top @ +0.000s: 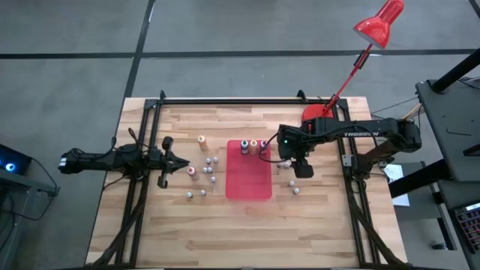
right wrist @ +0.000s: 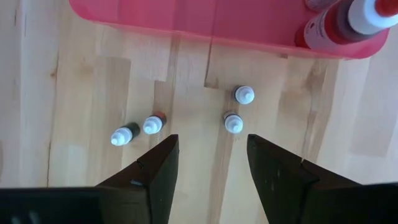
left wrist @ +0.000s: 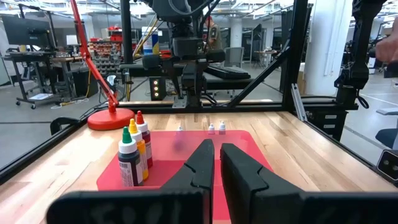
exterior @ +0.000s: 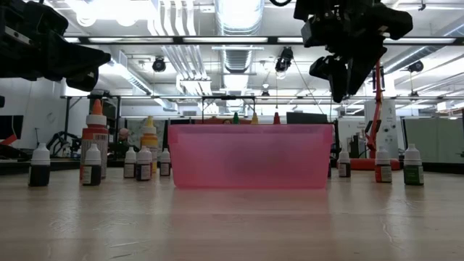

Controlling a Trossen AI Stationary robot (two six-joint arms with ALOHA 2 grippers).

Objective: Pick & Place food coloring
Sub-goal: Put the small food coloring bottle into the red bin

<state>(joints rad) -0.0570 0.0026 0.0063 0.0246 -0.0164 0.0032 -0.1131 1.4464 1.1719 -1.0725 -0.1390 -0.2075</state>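
Right claw (right wrist: 208, 165) hangs released above four small bottles (right wrist: 236, 109) at the red tray's (top: 249, 184) three o'clock; left claw (left wrist: 214, 163) clenched, empty.

Light: bright, even, given by ceiling fixtures (exterior: 239, 14) | glare: overhead only | shadows: soft | blur: near fingers (left wrist: 205, 168).

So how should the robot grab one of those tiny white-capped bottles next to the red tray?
Probably from straight above. The small bottle stands upright on the table, cap up, and the open right gripper already points down over it. Close the fingers on the round body just under the white cap, since the cap narrows. Another bottle stands close by, so set the fingers to its free sides.
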